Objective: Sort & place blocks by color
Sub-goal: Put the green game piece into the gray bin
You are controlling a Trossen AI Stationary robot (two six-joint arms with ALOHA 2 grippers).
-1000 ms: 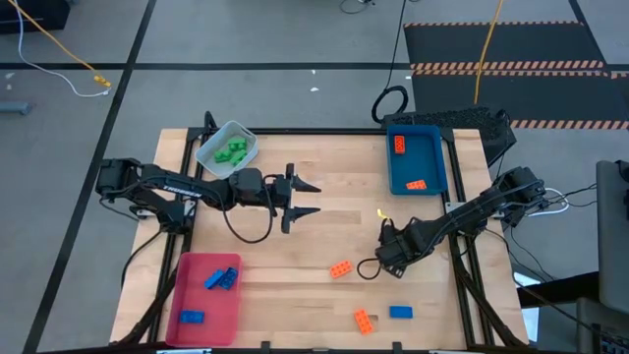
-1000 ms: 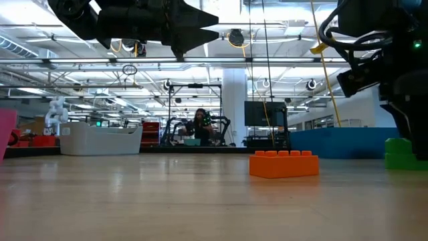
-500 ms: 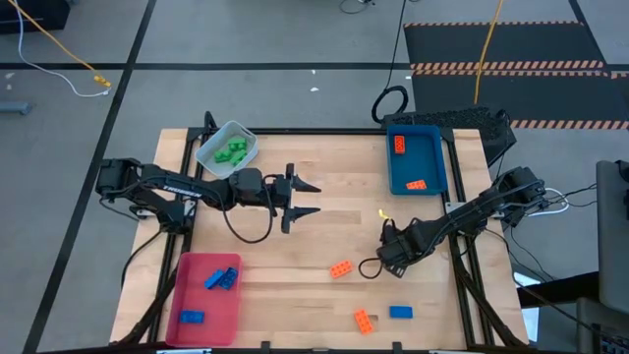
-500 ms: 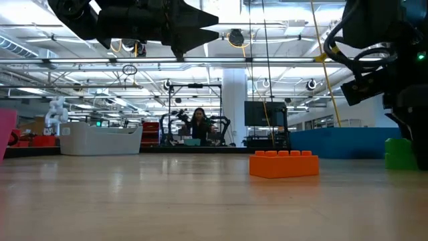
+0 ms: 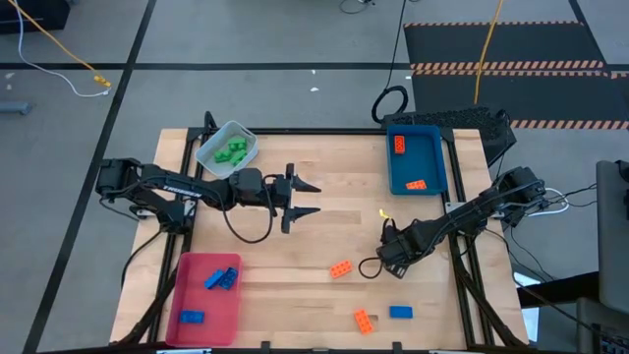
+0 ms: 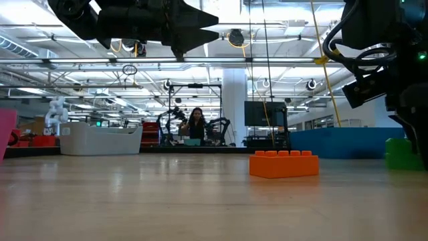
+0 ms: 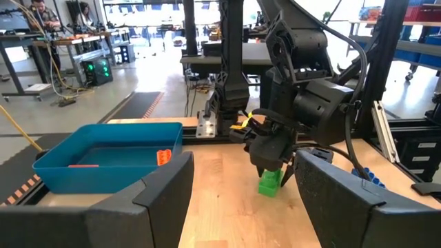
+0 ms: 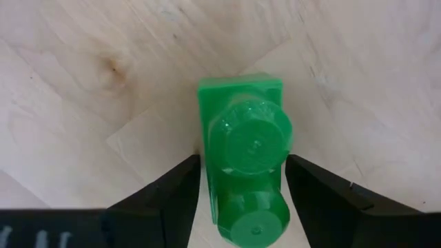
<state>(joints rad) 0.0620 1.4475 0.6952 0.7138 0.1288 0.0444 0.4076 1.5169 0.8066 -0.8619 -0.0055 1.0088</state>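
Note:
A green block (image 8: 244, 151) with two studs on top stands on the bare wood near the table's right side; it also shows in the left wrist view as the green block (image 7: 269, 182) and at the low view's right edge as the green block (image 6: 400, 154). My right gripper (image 5: 385, 258) points down over it, one finger on each side, and hides it in the high view. My left gripper (image 5: 313, 197) hangs open and level above the table's middle, holding nothing. Loose on the wood lie two orange blocks (image 5: 341, 267) (image 5: 364, 321) and a blue block (image 5: 400, 312). My right gripper is closing on the green block's two long sides (image 8: 205, 172) with its two fingers (image 8: 172, 196). The fingers come from above, pointing down, and lie across the block. The block stands upright, studs up, with its base on the table.
A pale tray (image 5: 244, 138) at the far left holds green blocks. A blue tray (image 5: 418, 169) at the far right holds orange ones. A red tray (image 5: 201, 300) at the near left holds blue ones. Bare wood lies between the two arms.
My right gripper has settled slightly lower about the green block, which has stayed on the table.

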